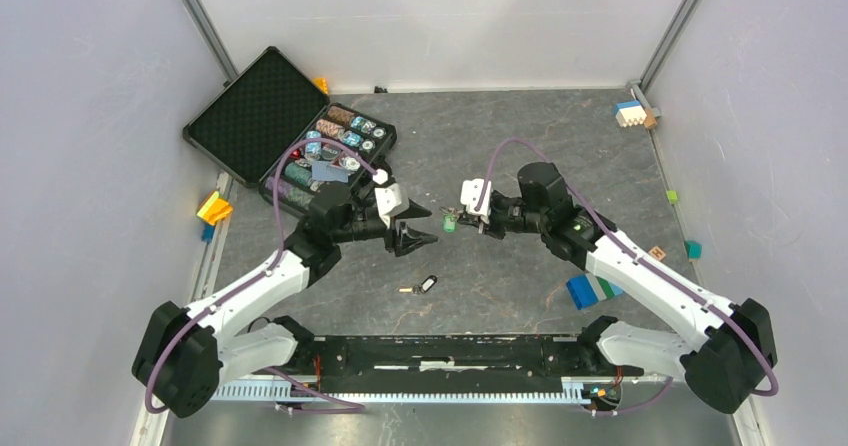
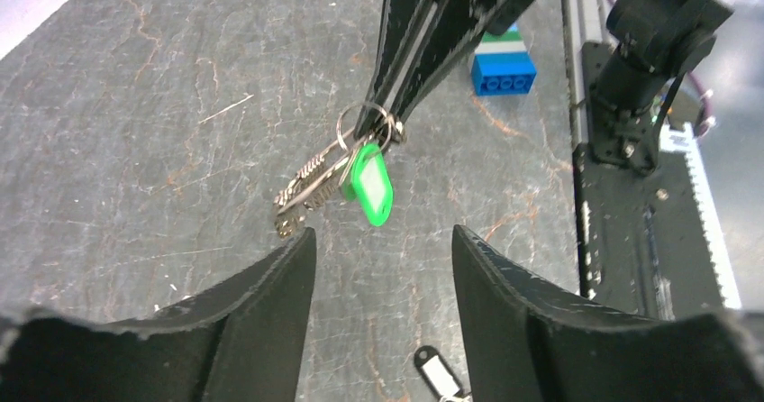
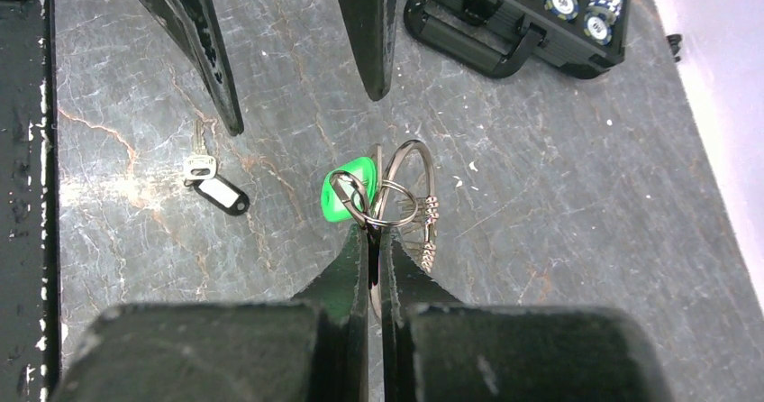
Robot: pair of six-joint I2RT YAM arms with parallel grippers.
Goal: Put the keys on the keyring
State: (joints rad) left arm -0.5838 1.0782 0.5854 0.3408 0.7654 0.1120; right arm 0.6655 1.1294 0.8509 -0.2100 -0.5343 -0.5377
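Right gripper is clamping the keyring in mid-air with green key hanging from it, left gripper is gaping empty just beside, black key is lying on table.

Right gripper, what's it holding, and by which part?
The right gripper pinches the keyring by its wire loop, green key dangling alongside. The left gripper holds nothing.

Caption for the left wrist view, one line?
Right gripper pinches the keyring, green key hanging from it, before the open left gripper; black key lies on table.
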